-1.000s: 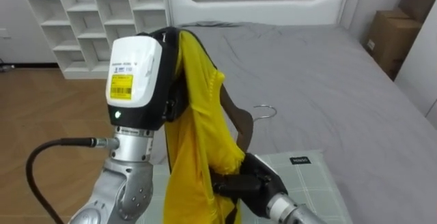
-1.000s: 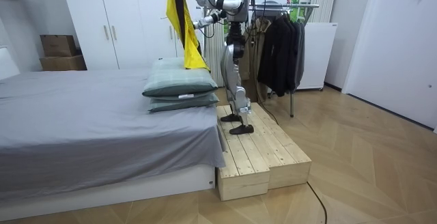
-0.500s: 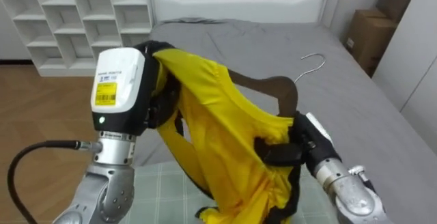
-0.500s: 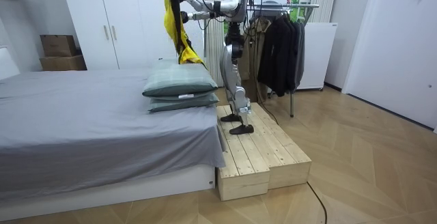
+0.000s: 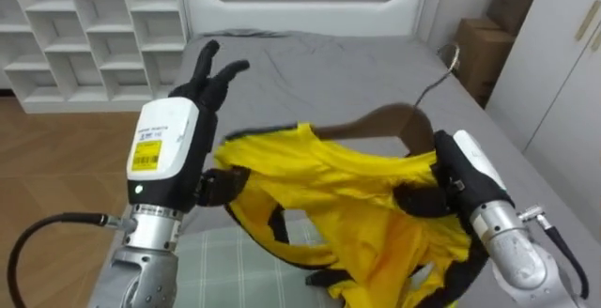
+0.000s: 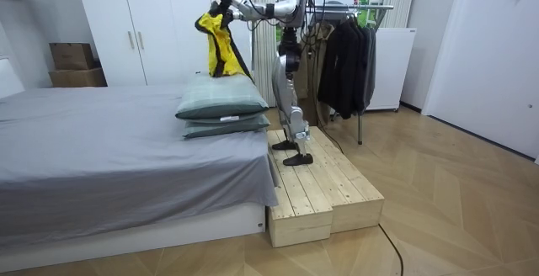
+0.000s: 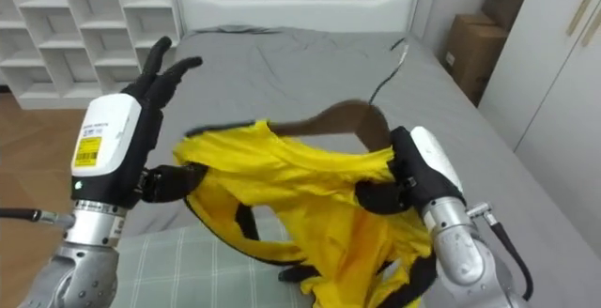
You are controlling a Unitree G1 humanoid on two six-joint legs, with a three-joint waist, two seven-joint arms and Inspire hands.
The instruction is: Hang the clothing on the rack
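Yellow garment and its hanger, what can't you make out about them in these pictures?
- The hanger: its left half lies under the yellow garment in both eye views.
- The right hand: curled on the cloth; whether it also grips the hanger beneath is hidden.
- The garment's bottom: cut off by the eye views' lower edge.
- Room view: the grip is too small to read.

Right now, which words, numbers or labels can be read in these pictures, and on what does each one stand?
On the back of the left hand, a yellow label: dark print, too blurred to read.
On the yellow garment, the hanger and the cardboard box: no text that I can make out.
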